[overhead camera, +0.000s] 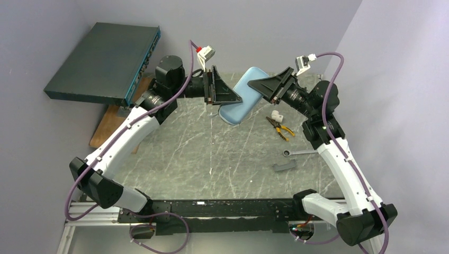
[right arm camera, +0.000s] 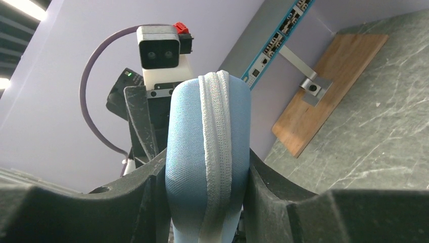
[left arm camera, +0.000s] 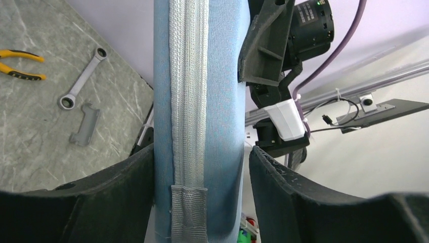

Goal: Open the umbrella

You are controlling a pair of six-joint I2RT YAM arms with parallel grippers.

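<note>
My right pincer [right arm camera: 207, 172] clamps the umbrella [right arm camera: 187, 147], still packed shut; left pincer [left arm camera: 201, 167] straddles it, can't tell if gripping.

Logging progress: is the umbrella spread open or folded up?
Folded. The umbrella is a compact blue pouch, seam closed along its visible length, no canopy spread.

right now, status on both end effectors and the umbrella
Right end effector shut on the umbrella. Left end effector straddling it, gap one side. Not yet opened. Pliers, wrench clear.
</note>
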